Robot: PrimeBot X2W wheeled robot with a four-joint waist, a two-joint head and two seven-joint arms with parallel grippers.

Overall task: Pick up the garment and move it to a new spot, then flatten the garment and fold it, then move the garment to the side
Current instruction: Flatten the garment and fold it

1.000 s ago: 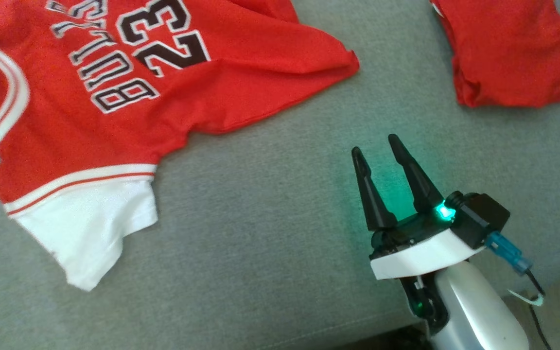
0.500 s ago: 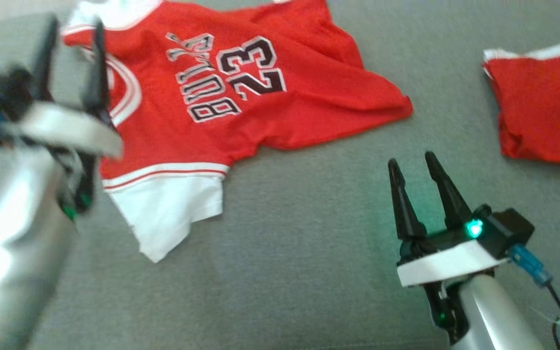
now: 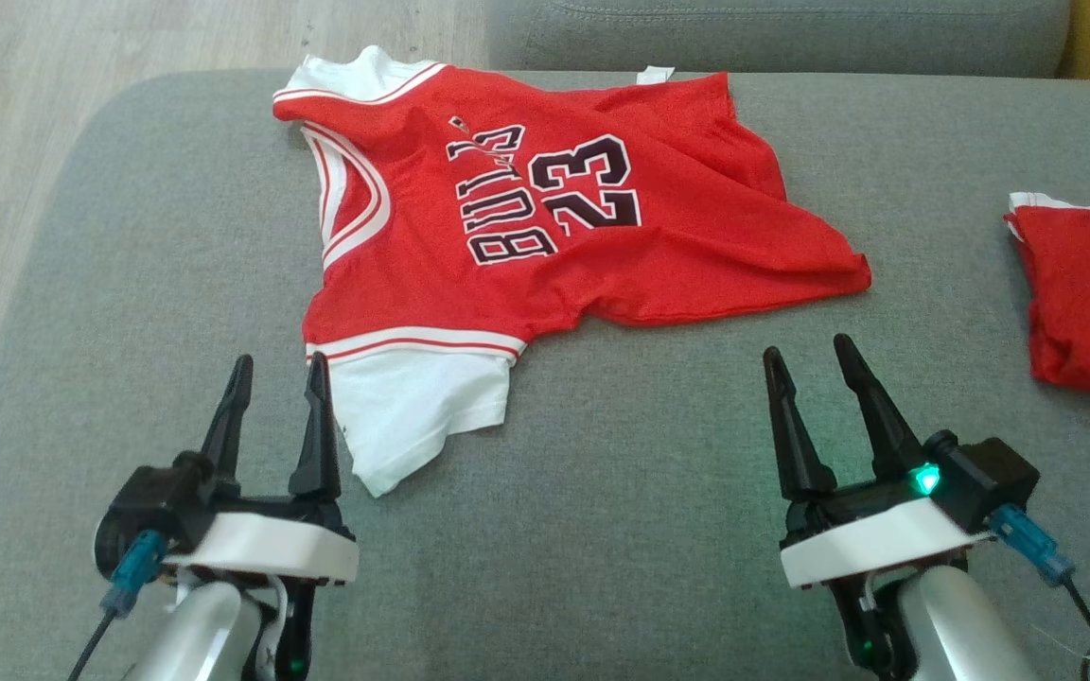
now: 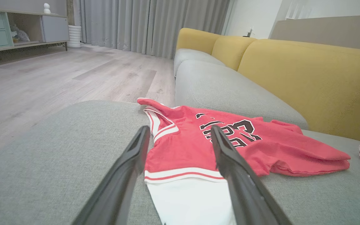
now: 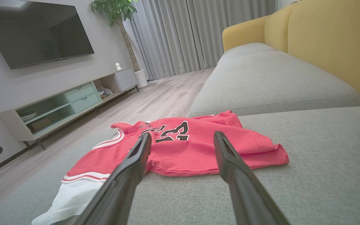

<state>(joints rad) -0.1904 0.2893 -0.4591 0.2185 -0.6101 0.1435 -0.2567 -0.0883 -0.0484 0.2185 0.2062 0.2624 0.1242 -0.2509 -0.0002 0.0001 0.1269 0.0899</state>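
From my head, I see my left gripper [image 3: 280,359] and my right gripper [image 3: 805,345] low over the grey sofa seat [image 3: 602,549]. Both are wide open and hold nothing. The red shirt [image 3: 554,246] with the number 23 lies spread out ahead of my left gripper and a bit to its right. Its white bottom part is just beside my left gripper's right finger; I cannot tell if they touch. One red corner of the shirt ends just ahead of my right gripper, apart from it. A folded red cloth [image 3: 1084,303] lies ahead and to the right of my right gripper, well apart. From my left wrist, my left fingers [image 4: 130,162] stand far apart. The shirt's white part lies between them, and the red part goes on ahead. A yellow sofa back [image 4: 308,81] stands past the shirt, to the right. From my right wrist, my right fingers [image 5: 130,175] stand wide and empty too. The shirt lies ahead of them, more to the left. Far off on the left are a wooden floor [image 5: 155,100], a long cabinet [image 5: 67,103] and a dark TV [image 5: 33,31].
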